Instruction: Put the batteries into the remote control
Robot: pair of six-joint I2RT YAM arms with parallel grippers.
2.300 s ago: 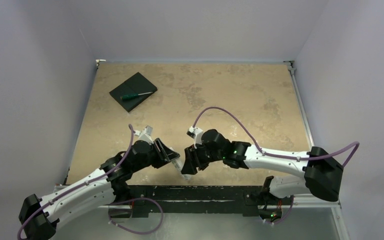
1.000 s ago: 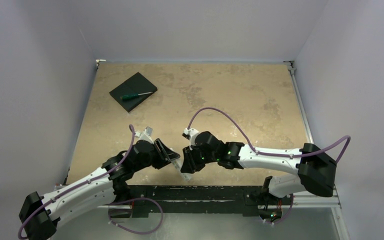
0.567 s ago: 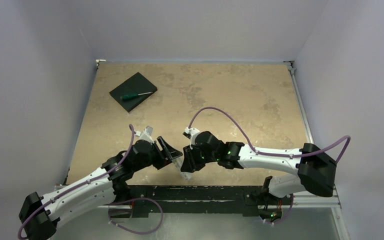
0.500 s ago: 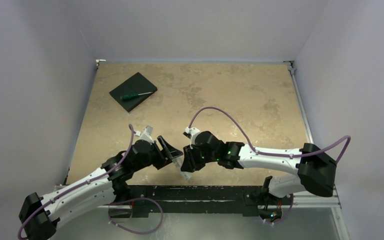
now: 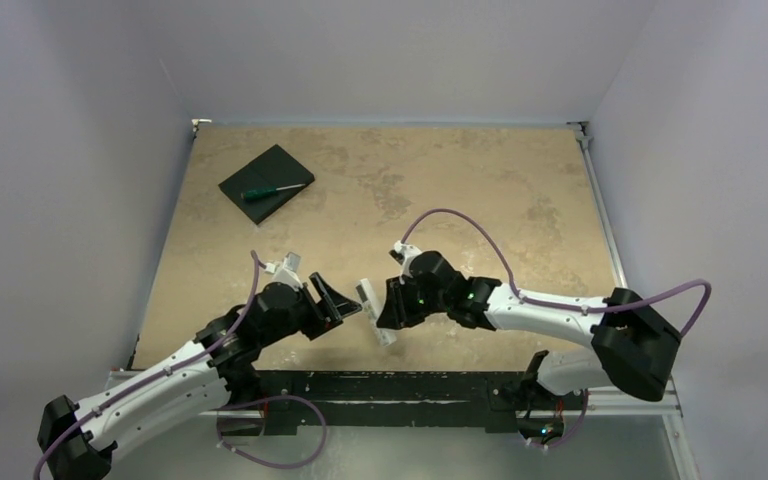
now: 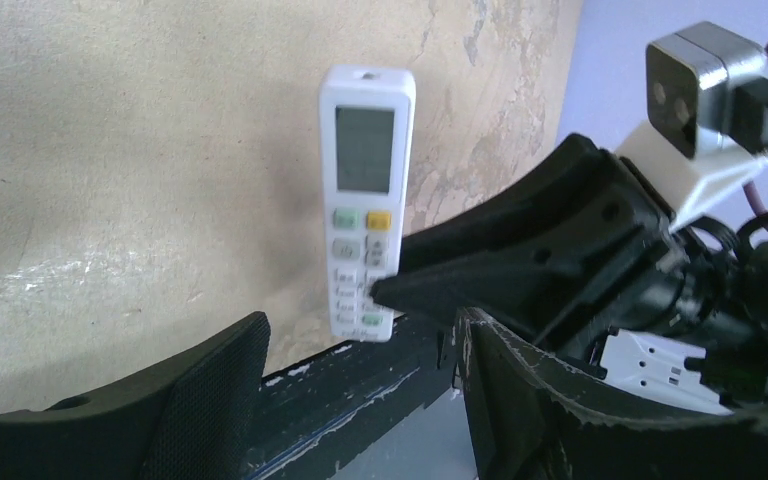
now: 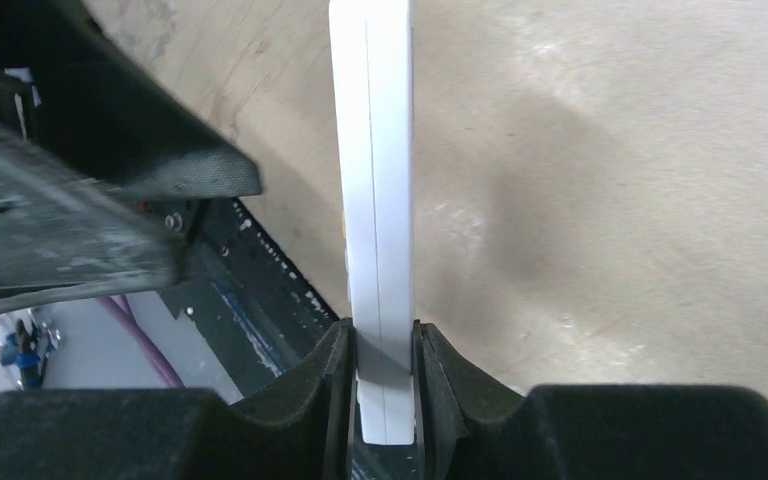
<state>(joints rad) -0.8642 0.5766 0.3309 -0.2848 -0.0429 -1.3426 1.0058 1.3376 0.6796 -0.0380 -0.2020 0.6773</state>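
Handover done: left gripper (image 6: 360, 400) has let go, jaws wide and empty. Right gripper (image 7: 382, 348) alone pinches the remote (image 6: 364, 190) by its lower end, near the counter (image 5: 460, 190) front edge, buttons facing the left arm. Batteries not in sight, so loading hasn't started.

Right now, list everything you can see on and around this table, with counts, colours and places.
Slim white rectangular remote control: one, white, clamped near the table's front edge.
Flat black square pad: one, black, far left of table.
Green-handled screwdriver: one, green handle, lying on the pad.
Mottled tan table: one, tan, under everything.
Left pincer: one, black, open, facing the remote.
Right pincer: one, black, shut on the remote.
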